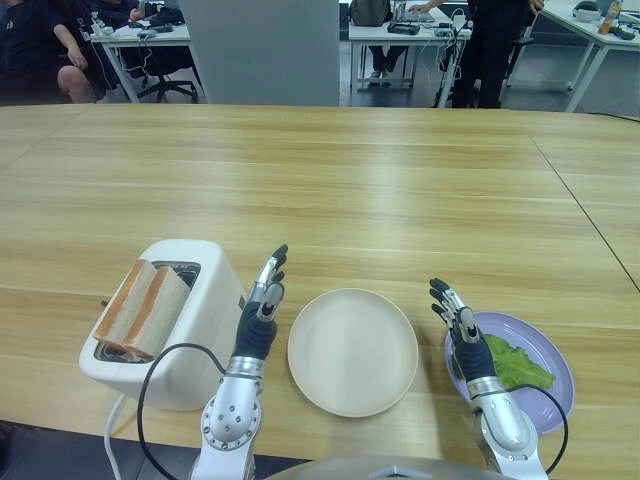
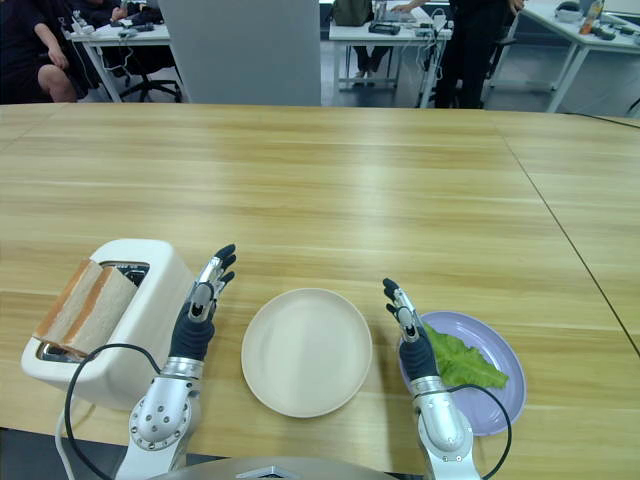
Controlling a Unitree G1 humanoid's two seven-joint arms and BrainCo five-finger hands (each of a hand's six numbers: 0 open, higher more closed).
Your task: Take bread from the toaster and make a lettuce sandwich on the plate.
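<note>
Nearest, the left hand (image 1: 262,305) by the toaster (image 1: 195,335) and the right hand (image 1: 458,325) by the purple dish (image 1: 548,345) hover flat-fingered and empty. Bread (image 1: 140,305) sits in the toaster, lettuce (image 1: 520,362) on its dish, and the plate (image 1: 352,350) between them is bare. I'd say nothing on the bench (image 1: 350,180) is started.

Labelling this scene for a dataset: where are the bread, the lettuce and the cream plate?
bread (image 1: 140,305): left eye view, the slices' broad side.
lettuce (image 1: 520,364): left eye view, middle of the leaf.
cream plate (image 1: 352,352): left eye view, its bare centre.
</note>
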